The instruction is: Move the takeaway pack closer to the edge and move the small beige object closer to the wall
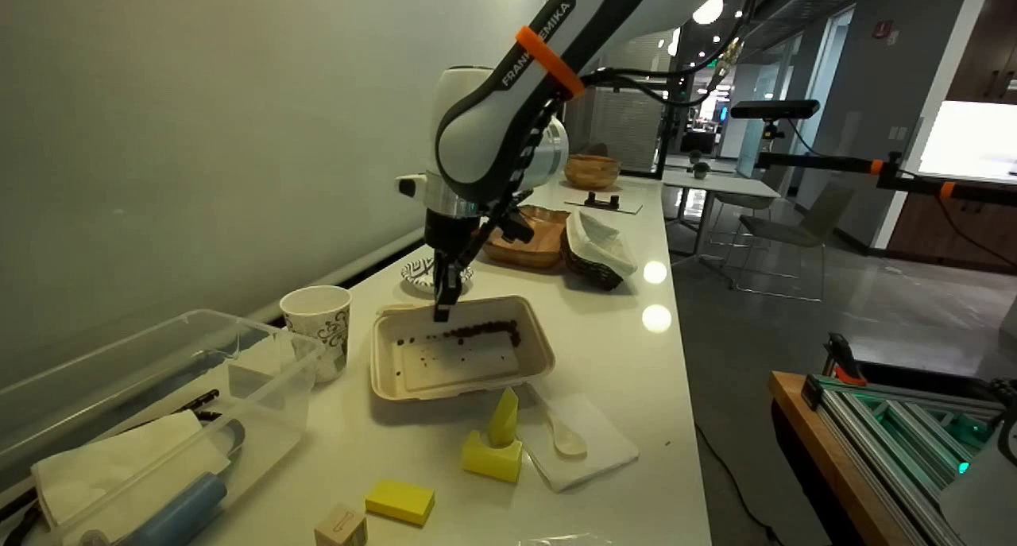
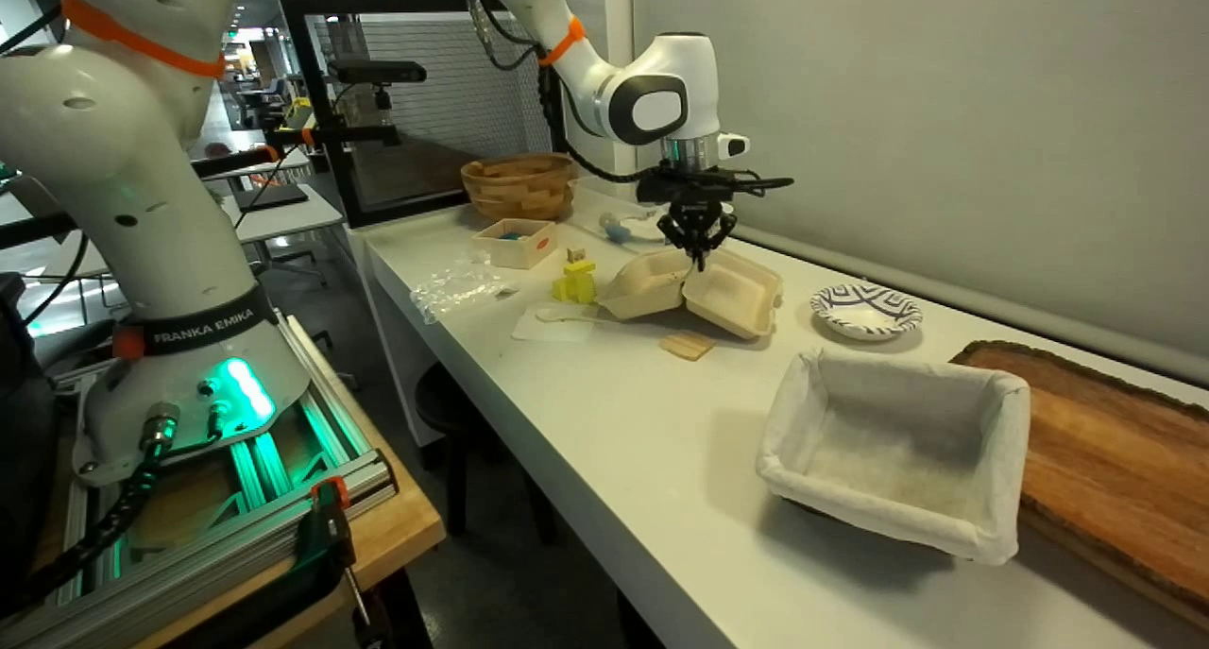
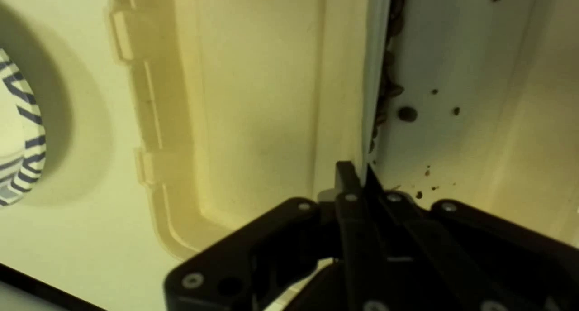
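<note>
Takeaway pack [image 2: 723, 295], a cream-beige, rectangular, shallow moulded container, spread open in two sloping halves over the wallward part of the glossy white tabletop [image 2: 642, 413]. It lies directly beneath the black claw [image 3: 358, 170], which appears clenched on its raised middle fold [image 3: 375, 53], towards the end nearer the plain grey wall [image 2: 945, 139]. Fold and long axis alike run from the wall side towards the tabletop's long straight edge [image 1: 686, 387]; the coming shift is therefore judged to follow the axis outward. A flat tan piece, taken as the small beige object [image 2: 688, 346], lies just beside the pack on its edge side, probably in the way. Count: one wall, one tabletop, one white jointed arm [image 2: 694, 73] with one claw, one brown wooden board [image 2: 1124, 460], one clear plastic bin [image 1: 286, 403], one basket lined in white cloth [image 2: 869, 507], one pack, one square white napkin [image 1: 604, 443], one blue-and-white patterned bowl [image 2: 867, 314], one patterned paper cup [image 1: 319, 327], one white spoon [image 1: 570, 443], one bright yellow stack [image 1: 493, 456], its pieces not surely countable, one small beige object, one flat yellow block [image 1: 400, 502], one pale wooden cube [image 1: 342, 528], and dark brown beans [image 3: 407, 114], too many to number.
</note>
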You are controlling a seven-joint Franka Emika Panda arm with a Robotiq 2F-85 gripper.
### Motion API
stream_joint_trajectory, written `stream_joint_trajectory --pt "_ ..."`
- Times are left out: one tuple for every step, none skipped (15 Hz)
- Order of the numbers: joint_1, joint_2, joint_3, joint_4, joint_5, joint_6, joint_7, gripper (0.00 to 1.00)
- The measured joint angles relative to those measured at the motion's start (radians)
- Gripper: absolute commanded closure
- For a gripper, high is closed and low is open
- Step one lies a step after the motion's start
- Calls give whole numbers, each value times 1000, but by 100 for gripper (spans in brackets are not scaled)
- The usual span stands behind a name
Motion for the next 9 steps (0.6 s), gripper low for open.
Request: stream_joint_trajectory --pt "-1 -17 -7 -19 0 -5 16 99" --pt "-2 -35 -15 -39 0 -9 32 99" --pt "-4 -53 -24 -60 0 -14 46 99" --pt "-6 -72 -33 -82 1 -15 62 99" --pt "-7 -90 -44 -104 1 -15 78 99" --pt "-9 -107 -55 -126 1 -15 93 99" --pt "-11 -125 -66 -148 1 -15 107 99" --pt "-14 -141 -76 -168 1 -15 120 99" --pt "-16 -156 -86 -187 1 -15 133 99"
